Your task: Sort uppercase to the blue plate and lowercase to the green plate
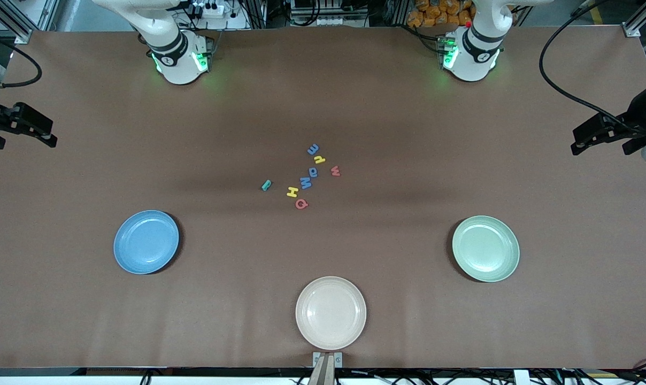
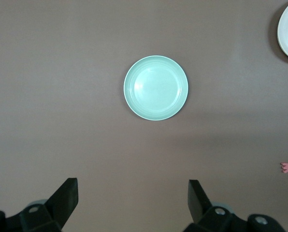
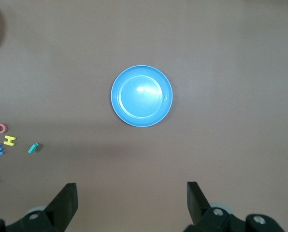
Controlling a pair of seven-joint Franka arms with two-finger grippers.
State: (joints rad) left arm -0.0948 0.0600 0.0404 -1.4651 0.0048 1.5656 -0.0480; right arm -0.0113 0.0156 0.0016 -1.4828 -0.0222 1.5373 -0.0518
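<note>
Front view shows eight foam letters (image 1: 308, 176) clustered at the middle of the frame, all on the table (image 1: 408, 133). Lower in the frame sit the blue plate (image 1: 146, 241) and the green plate (image 1: 485, 248). Left gripper (image 2: 132, 198) and right gripper (image 3: 132, 198) both wait with fingers spread wide, holding nothing.

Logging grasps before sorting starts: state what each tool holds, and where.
Nothing is held. Left tool and right tool are both open and empty.

Three plates: one blue plate (image 1: 146, 241), one green plate (image 1: 485, 248), one cream plate (image 1: 330, 313). Eight foam letters (image 1: 306, 183) lie on the table.
</note>
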